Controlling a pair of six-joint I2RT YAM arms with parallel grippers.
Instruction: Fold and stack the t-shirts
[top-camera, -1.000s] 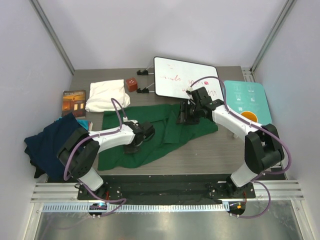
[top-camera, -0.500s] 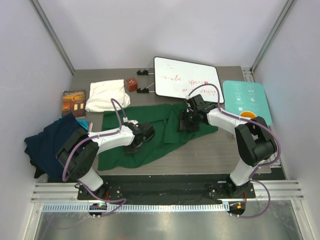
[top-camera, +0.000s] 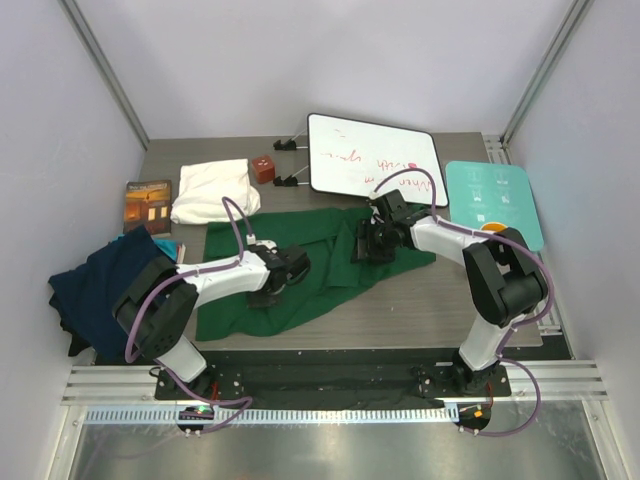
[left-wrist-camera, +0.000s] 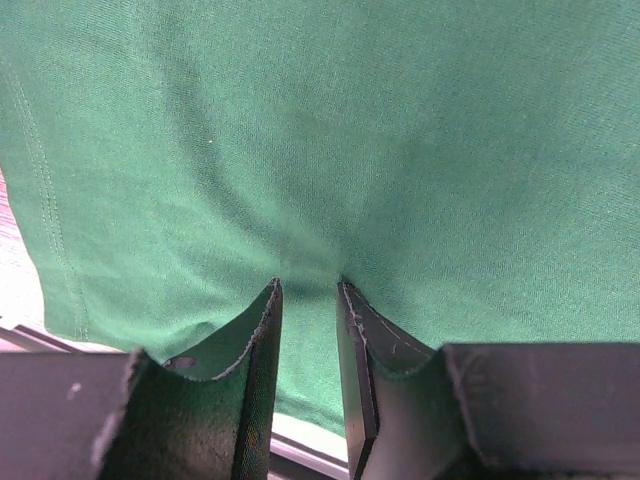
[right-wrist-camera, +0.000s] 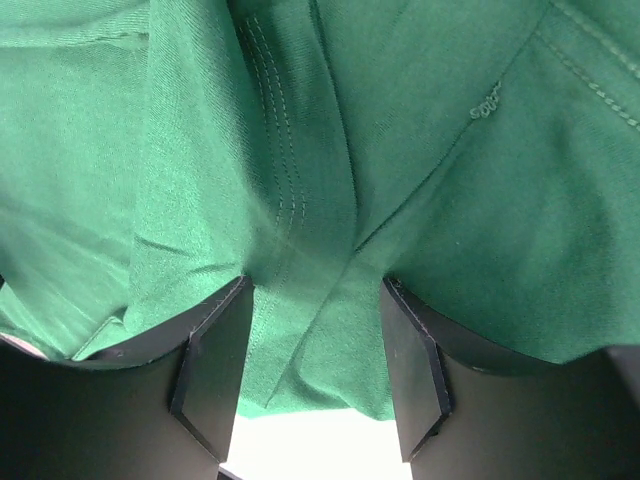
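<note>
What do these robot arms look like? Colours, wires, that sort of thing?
Both the left arm and right arm have white rounded links joined by black joints, with a purplish cable looping along each. The left claw and right claw each have two flat black fingers.

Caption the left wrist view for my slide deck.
Left gripper part open over the dark green t-shirt.

Matt, finely knit green t-shirt (left-wrist-camera: 400, 130) cloth with stitched hems; glossy whiteboard (top-camera: 372, 152); grey wood-grain table (top-camera: 420, 310).
</note>
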